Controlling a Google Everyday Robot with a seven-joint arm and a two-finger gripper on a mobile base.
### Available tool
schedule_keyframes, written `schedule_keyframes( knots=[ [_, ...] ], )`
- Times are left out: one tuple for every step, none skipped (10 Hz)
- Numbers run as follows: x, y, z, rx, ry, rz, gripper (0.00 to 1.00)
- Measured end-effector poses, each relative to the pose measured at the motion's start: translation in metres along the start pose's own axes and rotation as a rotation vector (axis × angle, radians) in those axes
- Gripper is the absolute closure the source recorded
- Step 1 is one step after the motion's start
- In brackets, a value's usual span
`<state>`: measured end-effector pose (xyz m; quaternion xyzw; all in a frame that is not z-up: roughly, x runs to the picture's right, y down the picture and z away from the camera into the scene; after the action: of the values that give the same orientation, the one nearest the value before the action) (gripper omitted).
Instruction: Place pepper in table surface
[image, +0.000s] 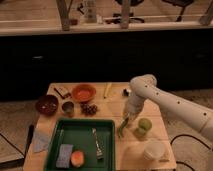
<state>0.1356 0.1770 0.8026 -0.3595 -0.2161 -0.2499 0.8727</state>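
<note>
Spanning most of the view: table surface (117, 102), light wooden planks, carrying bowls, cups and a dark green tray (62, 131) at front centre.

Arm (170, 102): white, enters from the right. Elbow raised over the table's right half, forearm turned steeply downward.

Gripper (125, 119): points down, just off the tray's right rim, with the light-green cup (145, 125) close on its other side. Fingers just closing on the pepper (121, 129).

Pepper: dark green, slender, directly beneath the gripper. Long axis near vertical, leaning slightly toward the tray. Lower tip looks to be at or just above the narrow strip of bare wood between tray rim and cup; cannot tell if it touches.

Judgement: carry is still to come, release not yet made. The pepper is over wood, but the margin to the tray rim is small. On release it would likely tip along its lean, toward the tray. Wider bare wood lies just behind the gripper, which makes a safer spot.
</note>
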Motion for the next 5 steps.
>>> schedule_keyframes(
  knots=[
    [0.0003, -0.0006, 0.0007, 0.002, 0.0, -0.003, 0.98],
    [0.0006, -0.0005, 0.001, 0.002, 0.0, -0.004, 0.98],
    [0.0009, -0.0006, 0.0013, 0.003, -0.001, -0.005, 0.98],
    [0.0012, -0.0008, 0.0014, 0.004, 0.0, -0.007, 0.98],
    [0.0012, -0.0008, 0.002, 0.004, -0.001, -0.008, 0.97]
  ],
)
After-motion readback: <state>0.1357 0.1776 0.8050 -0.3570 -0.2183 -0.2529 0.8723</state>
